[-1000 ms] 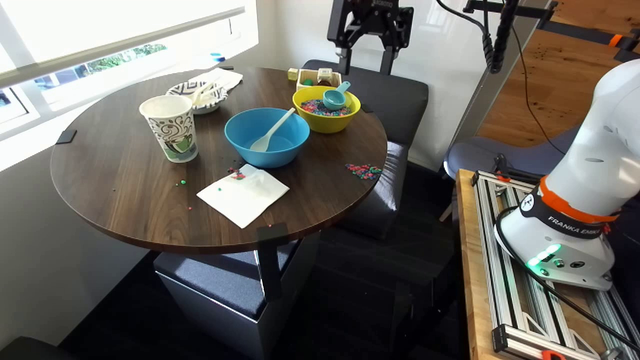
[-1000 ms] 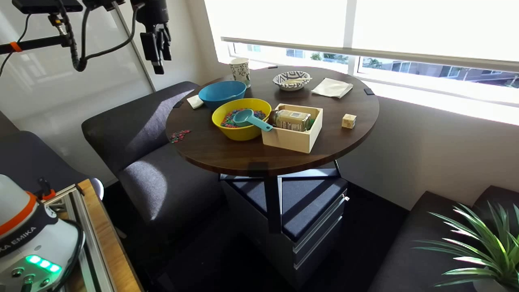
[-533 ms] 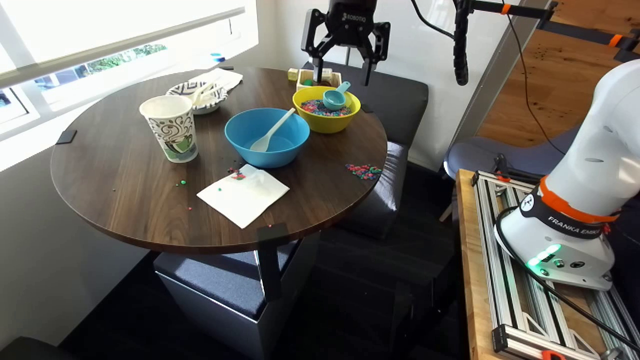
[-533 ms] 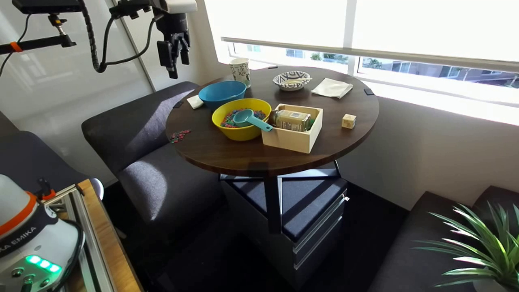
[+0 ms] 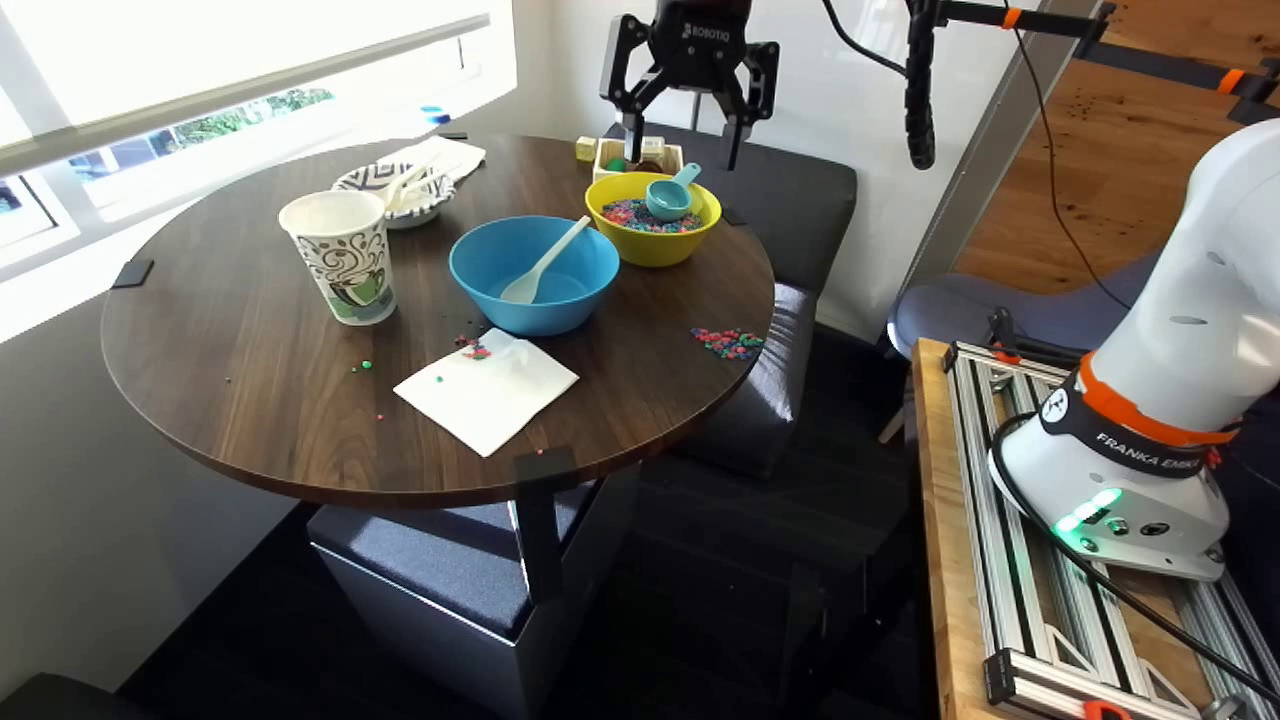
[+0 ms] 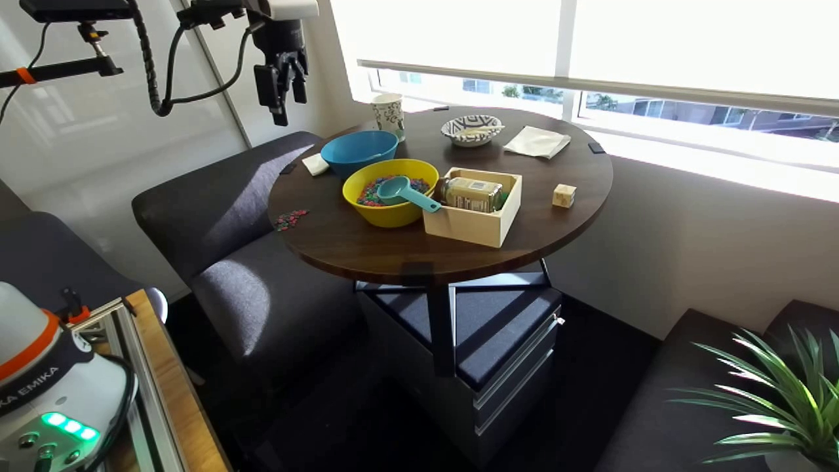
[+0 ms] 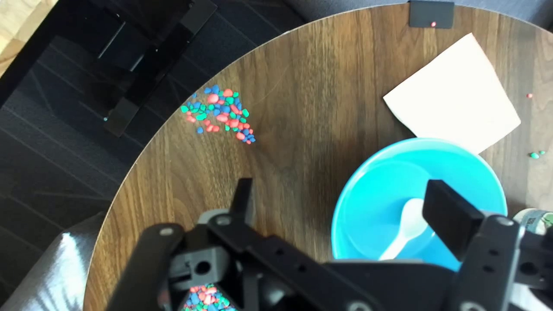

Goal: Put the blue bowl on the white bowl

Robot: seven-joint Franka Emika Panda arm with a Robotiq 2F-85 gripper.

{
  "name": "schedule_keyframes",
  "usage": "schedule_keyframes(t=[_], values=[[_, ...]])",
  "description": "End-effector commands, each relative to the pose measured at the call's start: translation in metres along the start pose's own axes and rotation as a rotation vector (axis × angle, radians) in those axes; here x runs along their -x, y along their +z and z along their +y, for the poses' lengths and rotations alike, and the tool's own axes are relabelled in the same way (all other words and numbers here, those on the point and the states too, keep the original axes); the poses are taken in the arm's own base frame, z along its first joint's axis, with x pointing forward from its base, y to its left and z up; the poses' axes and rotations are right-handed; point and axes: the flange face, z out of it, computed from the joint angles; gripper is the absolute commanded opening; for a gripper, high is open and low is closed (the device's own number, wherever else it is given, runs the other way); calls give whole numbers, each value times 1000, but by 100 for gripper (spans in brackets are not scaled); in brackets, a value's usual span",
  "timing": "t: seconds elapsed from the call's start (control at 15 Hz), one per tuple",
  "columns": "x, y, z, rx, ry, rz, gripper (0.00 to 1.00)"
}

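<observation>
The blue bowl (image 5: 530,316) stands upright on the table in both exterior views (image 6: 354,154), with a white spoon (image 5: 545,262) inside. It also shows in the wrist view (image 7: 380,185), below the right-hand finger. The white bowl (image 5: 418,214), with a dark pattern, sits farther back and holds pale utensils. It also shows in an exterior view (image 6: 459,136) and is out of the wrist view. My gripper (image 5: 685,152) is open and empty, raised above the table's edge. In an exterior view (image 6: 290,108) it hangs beside the blue bowl, higher and apart. In the wrist view (image 7: 340,188) its fingers are wide apart.
A yellow bowl (image 5: 650,252) of coloured pebbles with a turquoise scoop (image 6: 395,190) stands close to the blue bowl. A wooden box (image 6: 462,227) holds a jar. A tall paper cup (image 5: 350,275) and a napkin (image 5: 487,395) are near the blue bowl. Loose pebbles (image 7: 222,110) lie near the table edge.
Over the last second my open gripper has moved over toward the table and a little lower. In the last half second it has hardly moved. The bowls have not moved.
</observation>
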Motion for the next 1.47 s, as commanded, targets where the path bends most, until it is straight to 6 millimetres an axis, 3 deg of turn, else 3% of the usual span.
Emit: schedule_keyframes(t=[0.0, 0.4, 0.93, 1.0, 1.13, 1.4], values=[[0, -1, 0, 1, 0, -1, 100], [0, -1, 0, 1, 1, -1, 100], [-51, -3, 7, -65, 210, -77, 100], [-41, -4, 10, -48, 149, -40, 100], [-51, -4, 11, -58, 178, -48, 100], [-53, -4, 9, -60, 188, -51, 100]])
